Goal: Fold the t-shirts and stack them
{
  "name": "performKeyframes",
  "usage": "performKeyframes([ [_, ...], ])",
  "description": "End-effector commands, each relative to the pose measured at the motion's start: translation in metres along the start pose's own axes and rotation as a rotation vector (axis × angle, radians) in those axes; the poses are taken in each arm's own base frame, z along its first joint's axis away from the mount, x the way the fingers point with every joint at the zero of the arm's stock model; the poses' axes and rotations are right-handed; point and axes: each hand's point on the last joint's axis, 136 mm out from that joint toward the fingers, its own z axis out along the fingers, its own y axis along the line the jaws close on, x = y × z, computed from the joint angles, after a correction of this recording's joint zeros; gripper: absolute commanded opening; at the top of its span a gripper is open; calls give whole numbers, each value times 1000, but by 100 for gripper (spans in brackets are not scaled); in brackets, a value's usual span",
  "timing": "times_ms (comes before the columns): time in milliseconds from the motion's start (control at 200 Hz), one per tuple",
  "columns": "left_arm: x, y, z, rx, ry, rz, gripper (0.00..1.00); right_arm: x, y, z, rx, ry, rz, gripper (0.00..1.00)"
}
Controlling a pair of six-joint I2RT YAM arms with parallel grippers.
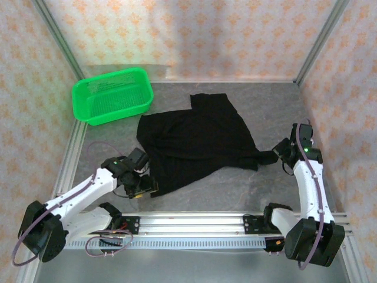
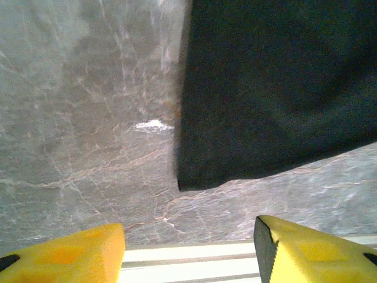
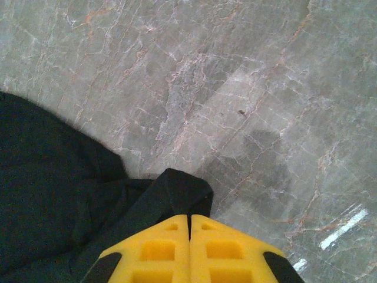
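One plain black t-shirt (image 1: 194, 141), soft cloth, no print. Not folded: lying loosely spread and wrinkled near the middle of the grey marbled surface (image 1: 277, 106), flat against it over most of its area. Slanted in the top view, with one part reaching toward the far side and a lower corner pointing to the near left. Drawn out to a narrow bunched tip at the right side, pinched there between the closed fingers of the right pincer (image 1: 277, 156). From the right wrist, dark folds gathered toward that tip. From the left wrist, a smooth straight edge and one corner resting on the surface.
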Motion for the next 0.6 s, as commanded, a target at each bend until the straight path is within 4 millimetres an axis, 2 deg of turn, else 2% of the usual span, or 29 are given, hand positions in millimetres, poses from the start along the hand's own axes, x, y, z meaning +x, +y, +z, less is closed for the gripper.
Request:
performKeyframes([
  [0,-5,-3,17,-5,-22,-62,61,-6,8,-4,-22,-15,-23,0],
  [145,-13,-16,35,-5,-17,-55,60,-4,10,-1,-29,-2,-28,0],
  [405,-33,-25,48,-55,-50,-27,58,0,12,1,-34,20,-42,0],
  [595,-42,-45,63,-11,-51,-14,54,0,16,4,-52,29,-40,0],
])
